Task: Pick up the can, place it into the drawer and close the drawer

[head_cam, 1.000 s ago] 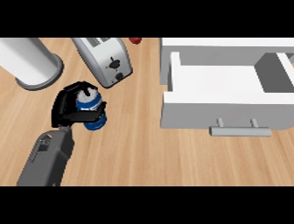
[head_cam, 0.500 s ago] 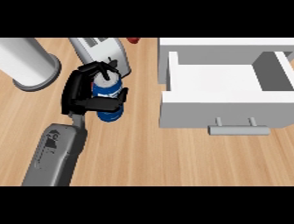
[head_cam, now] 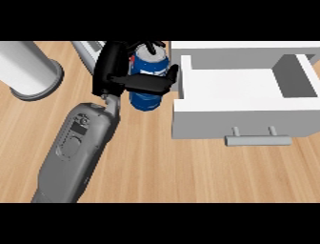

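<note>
Single head view, looking steeply down on wooden counter (head_cam: 191,167) from close above; forearm (head_cam: 78,147) entering from near edge at left, open drawer (head_cam: 247,95) at far right.

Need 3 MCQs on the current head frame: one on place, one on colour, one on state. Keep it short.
1. Where is the blue cylindrical can?
A. inside the drawer
B. just left of the drawer, in the hand
C. beside the handle at the drawer's front

2. What colour is the box-shaped open drawer?
A. white
B. black
C. wooden brown

3. What is the state of the black left hand?
A. open, resting flat
B. shut on nothing
C. shut on the can

Answers:
1 B: the can sits beside the drawer's left wall, in the hand.
2 A: its walls and front are white.
3 C: the fingers curl round the can.
</note>
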